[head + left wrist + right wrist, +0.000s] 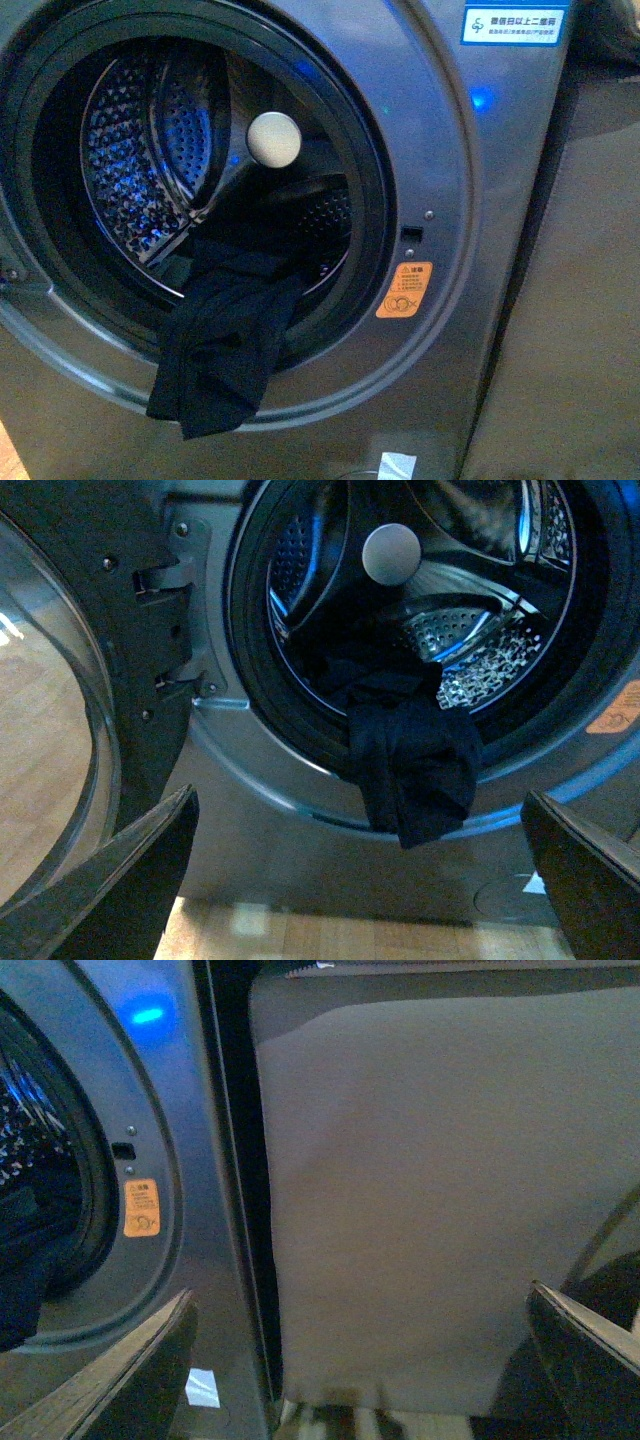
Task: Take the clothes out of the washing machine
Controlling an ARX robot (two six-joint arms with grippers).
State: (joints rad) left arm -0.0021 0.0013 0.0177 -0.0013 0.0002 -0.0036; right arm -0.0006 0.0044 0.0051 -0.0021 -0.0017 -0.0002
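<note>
The grey washing machine [470,160] stands with its door open, the steel drum [130,160] lit blue inside. A dark navy garment [215,350] hangs out of the drum's mouth over the lower rim; it also shows in the left wrist view [410,760]. My left gripper [365,880] is open and empty, back from the machine, below the hanging garment in its view. My right gripper [365,1360] is open and empty, facing a grey panel [420,1190] to the right of the machine. Neither arm shows in the front view.
The open glass door [50,710] hangs on its hinge [165,630] at the machine's left. An orange warning sticker [404,290] sits right of the opening. A white round knob [273,139] shows inside the drum. Light wooden floor [330,935] lies below.
</note>
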